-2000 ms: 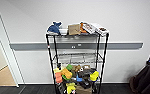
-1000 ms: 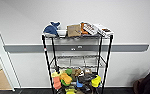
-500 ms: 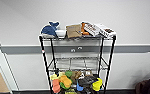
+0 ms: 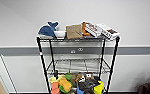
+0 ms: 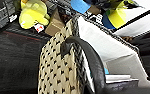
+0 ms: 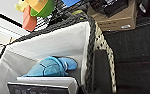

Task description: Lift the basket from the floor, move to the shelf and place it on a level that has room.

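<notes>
Pale wall with a grey rail along it stands behind the shelf (image 4: pixel 77 67), a black wire rack seen from the head view. Whether either gripper's fingers are wide, narrow or clamped cannot be told from the wrist views; no fingers can be made out. Closest to the left wrist camera is the basket (image 5: pixel 63 67), its cream woven side dotted with dark holes, a dark looped handle (image 5: pixel 88 62) arching over its rim. From the right wrist the same basket shows its white lined inside and dark rim, with a blue soft toy (image 6: pixel 51 67) and a flat white-edged box (image 6: pixel 44 83) lying in it. Just beyond the basket on both sides are dark grey floor (image 6: pixel 138 67), a brown cardboard box (image 6: pixel 116 15) and the colourful toys (image 4: pixel 76 83) of the rack's lower tier, and the basket is held off the floor by both grippers, close before the rack. Higher up, the level (image 4: pixel 77 65) under the top tier looks bare, while the top holds a blue whale (image 4: pixel 48 30) and packets. The basket will likely handle as light and somewhat flexible: woven walls may give under pressure, and loose contents could slide if it tilts. The two end handles look like the soundest places to hold, keeping it level.
</notes>
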### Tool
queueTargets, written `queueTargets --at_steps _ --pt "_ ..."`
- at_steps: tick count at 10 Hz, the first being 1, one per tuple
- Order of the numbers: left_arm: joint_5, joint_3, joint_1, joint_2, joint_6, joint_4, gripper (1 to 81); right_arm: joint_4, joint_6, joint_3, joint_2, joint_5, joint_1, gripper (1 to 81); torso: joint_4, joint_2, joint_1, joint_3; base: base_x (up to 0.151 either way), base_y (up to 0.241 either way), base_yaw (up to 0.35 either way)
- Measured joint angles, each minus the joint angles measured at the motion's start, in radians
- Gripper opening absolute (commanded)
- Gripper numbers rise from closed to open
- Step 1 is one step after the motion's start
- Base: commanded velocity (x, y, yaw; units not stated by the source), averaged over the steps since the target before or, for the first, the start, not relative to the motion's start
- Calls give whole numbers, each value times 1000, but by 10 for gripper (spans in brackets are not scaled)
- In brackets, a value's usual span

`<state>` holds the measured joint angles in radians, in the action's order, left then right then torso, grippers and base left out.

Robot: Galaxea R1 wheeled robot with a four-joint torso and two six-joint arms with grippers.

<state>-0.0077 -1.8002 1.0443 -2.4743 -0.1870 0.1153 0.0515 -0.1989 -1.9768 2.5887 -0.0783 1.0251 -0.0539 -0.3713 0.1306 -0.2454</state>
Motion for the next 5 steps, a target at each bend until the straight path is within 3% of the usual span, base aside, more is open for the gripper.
queueTargets --at_steps 5 --pt "-9 0 15 -3 0 0 10 0 0 0 0 -1 5 10 0 0 0 0 125 0 0"
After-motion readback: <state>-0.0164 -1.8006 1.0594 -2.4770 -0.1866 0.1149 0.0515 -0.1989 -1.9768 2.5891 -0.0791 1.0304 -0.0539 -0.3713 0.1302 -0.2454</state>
